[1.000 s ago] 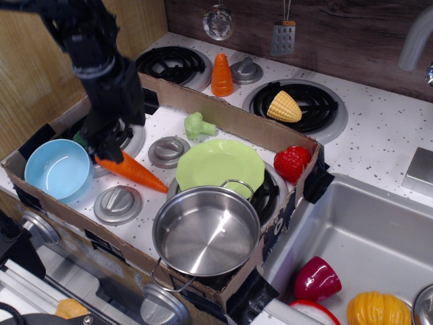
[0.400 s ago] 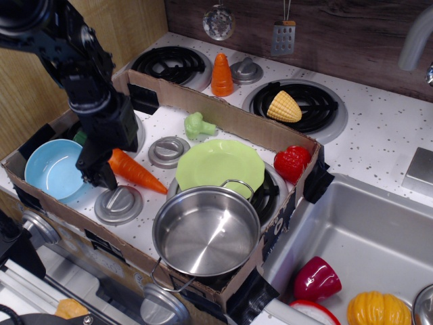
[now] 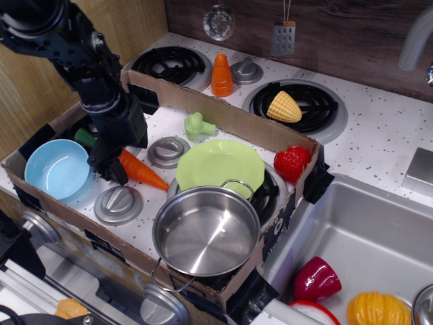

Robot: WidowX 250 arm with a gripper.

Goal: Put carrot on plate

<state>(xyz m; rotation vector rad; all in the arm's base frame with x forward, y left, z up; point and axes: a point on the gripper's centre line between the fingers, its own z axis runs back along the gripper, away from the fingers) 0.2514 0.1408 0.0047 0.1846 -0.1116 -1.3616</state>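
Observation:
The orange carrot [image 3: 143, 173] lies on the white stove top inside the cardboard box, tip pointing right and front, its dark green stem end [image 3: 84, 137] showing behind the arm. My black gripper [image 3: 111, 168] is down over the carrot's thick end and hides that part. Its dark fingers blend into the arm, so I cannot tell whether they are closed on the carrot. The lime-green scalloped plate [image 3: 218, 164] sits to the right of the carrot and holds nothing.
A light blue bowl [image 3: 58, 169] sits left of the gripper. A steel pot [image 3: 206, 231] stands in front of the plate. Grey burner knobs [image 3: 118, 204], a green broccoli toy [image 3: 198, 125], a red strawberry toy [image 3: 292, 162] and the box wall [image 3: 223, 112] surround the area.
The gripper dropped lower over the carrot's thick end, then shifted slightly right. The carrot has barely moved.

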